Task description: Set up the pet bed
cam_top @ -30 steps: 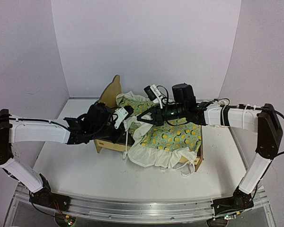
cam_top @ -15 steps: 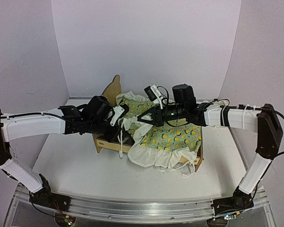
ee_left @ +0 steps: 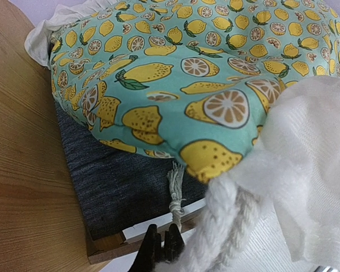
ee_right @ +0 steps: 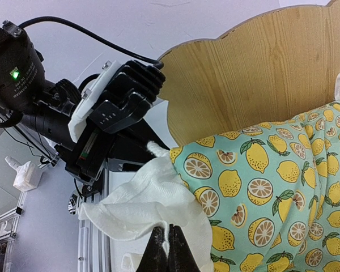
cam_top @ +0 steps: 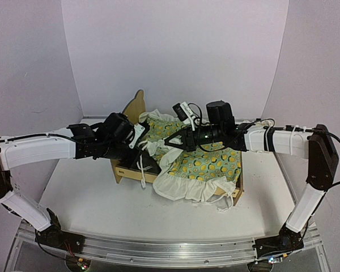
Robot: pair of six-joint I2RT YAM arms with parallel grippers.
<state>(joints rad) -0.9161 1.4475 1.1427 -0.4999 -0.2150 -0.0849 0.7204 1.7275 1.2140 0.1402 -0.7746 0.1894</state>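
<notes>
Two grips over pet bed (cam_top: 137, 106), left gripper (ee_left: 161, 242) pinched shut on white cord (ee_left: 174, 190), right gripper (ee_right: 169, 242) pinched shut on white ruffle (ee_right: 144, 207) of lemon-print bedding (cam_top: 215, 161).

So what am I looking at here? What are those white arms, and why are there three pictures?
They are robot arms, a left arm and a right arm, bolted to a table, each ending in a two-finger gripper. The wide picture comes from a fixed camera above and behind them. The two close-ups come from cameras on the wrists, each showing its own fingers at the bottom. On the table stands a small wooden pet bed with a grey mattress, a lemon-print pillow and a matching frilled blanket. The right gripper is shut, seemingly pinching the blanket's white frill. The left gripper is shut too, close to the bed's rail. A white cord hangs by it, but whether it is held I cannot tell.
</notes>
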